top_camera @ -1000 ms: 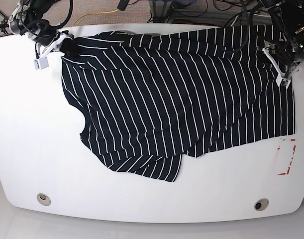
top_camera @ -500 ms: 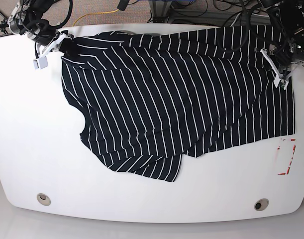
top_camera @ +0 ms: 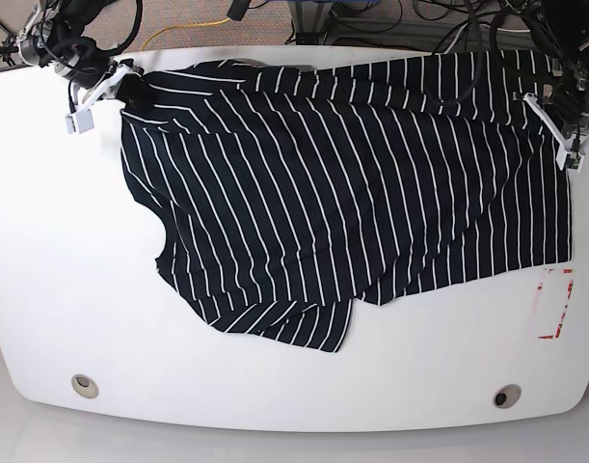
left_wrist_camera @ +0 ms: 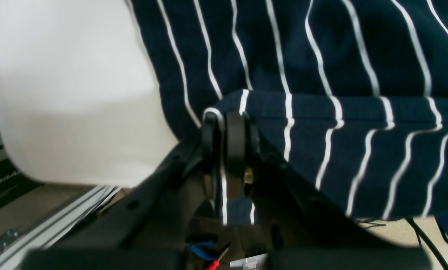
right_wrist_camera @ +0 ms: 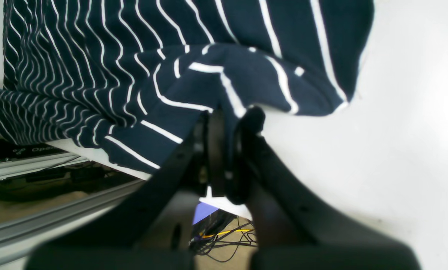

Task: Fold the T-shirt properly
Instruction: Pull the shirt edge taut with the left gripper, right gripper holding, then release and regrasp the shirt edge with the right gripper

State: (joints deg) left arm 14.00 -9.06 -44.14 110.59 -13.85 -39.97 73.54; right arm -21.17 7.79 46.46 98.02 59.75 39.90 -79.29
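Note:
The T-shirt (top_camera: 352, 193), dark with thin white stripes, lies spread over the white table (top_camera: 63, 270), its lower hem bunched near the middle front. In the base view my left gripper (top_camera: 560, 130) is at the shirt's far right edge. The left wrist view shows this gripper (left_wrist_camera: 229, 125) shut on a raised fold of the T-shirt (left_wrist_camera: 340, 45). My right gripper (top_camera: 123, 85) holds the shirt's far left corner. In the right wrist view it (right_wrist_camera: 229, 114) is shut on a bunched edge of the T-shirt (right_wrist_camera: 77, 56).
A red-marked rectangle (top_camera: 554, 304) is on the table just below the shirt's right corner. Two round holes (top_camera: 83, 385) (top_camera: 507, 396) sit near the front edge. Cables and frame parts lie behind the table's far edge.
My left gripper has closed on the shirt's right edge and shifted outward to the right, drawing that side of the fabric straighter. The right gripper has stayed put.

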